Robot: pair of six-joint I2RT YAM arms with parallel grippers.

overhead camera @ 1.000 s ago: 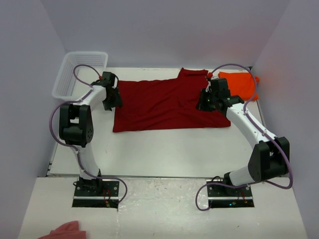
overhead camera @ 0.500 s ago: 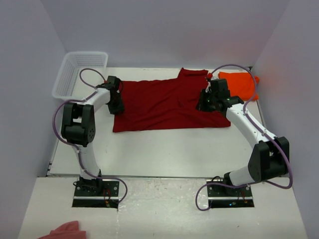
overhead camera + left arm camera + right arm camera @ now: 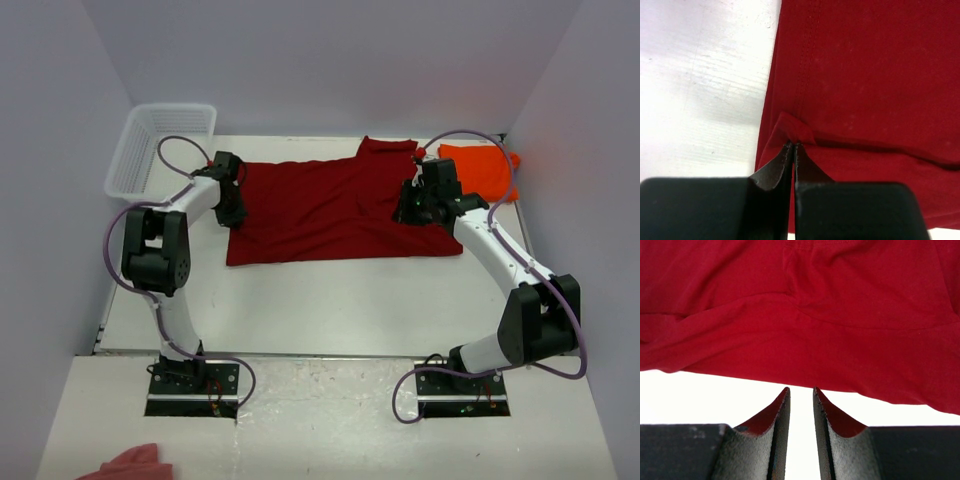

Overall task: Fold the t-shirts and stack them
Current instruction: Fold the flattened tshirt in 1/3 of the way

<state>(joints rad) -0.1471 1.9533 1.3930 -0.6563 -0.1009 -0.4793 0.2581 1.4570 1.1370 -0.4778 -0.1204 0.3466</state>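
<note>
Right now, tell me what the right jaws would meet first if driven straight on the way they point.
Likely the crimson shirt, its near edge just beyond a strip of bare table; depth is unclear, so the table might come first.

I count two t-shirts: one crimson red t-shirt (image 3: 330,210) and one folded orange t-shirt (image 3: 478,168). White mesh basket (image 3: 160,145): one. Pink cloth scrap (image 3: 130,463): one. My grippers number two: left gripper (image 3: 794,145), right gripper (image 3: 801,389). Table (image 3: 350,300): one.
</note>
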